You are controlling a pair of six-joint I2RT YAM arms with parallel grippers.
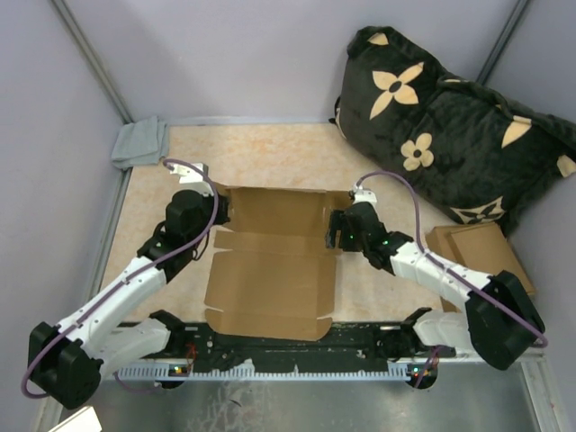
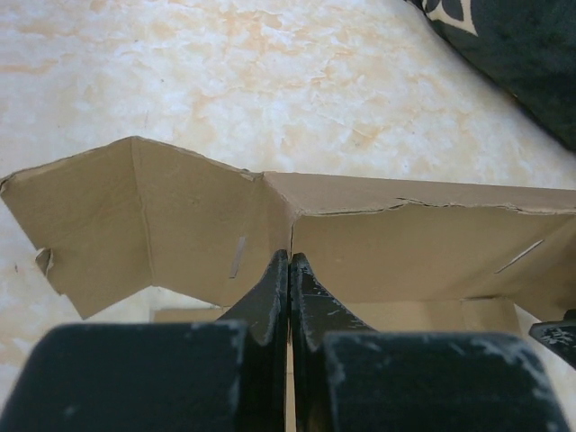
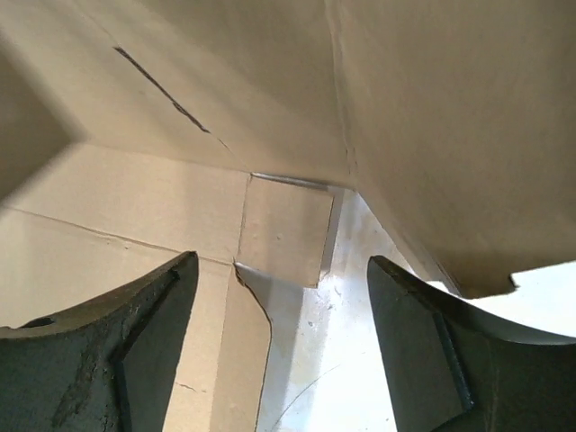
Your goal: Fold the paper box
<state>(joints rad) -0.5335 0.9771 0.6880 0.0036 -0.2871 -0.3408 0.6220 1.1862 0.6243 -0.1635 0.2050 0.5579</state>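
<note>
Two corners matter: paper box lies mid-table between the arms, sheet mostly flat, its length running away from the bases, far wall tipped up and running left-to-right across the far end. Left gripper sits at that wall's left end, fingers clenched together, tips at the crease where the wall meets the left side flap. Card visible between them, so my read is grasping, not just pressing. Right gripper is at the wall's right end, inside the corner, jaws released and wide with nothing between them, wall ahead, side panel close on its right. Right arm is nearer the right flap, so that fold looks like its job, with the left bracing. Stack of flat cardboard pieces lies well apart to the right, dark flowered pillow beyond it, grey cloth at the far-left corner
</note>
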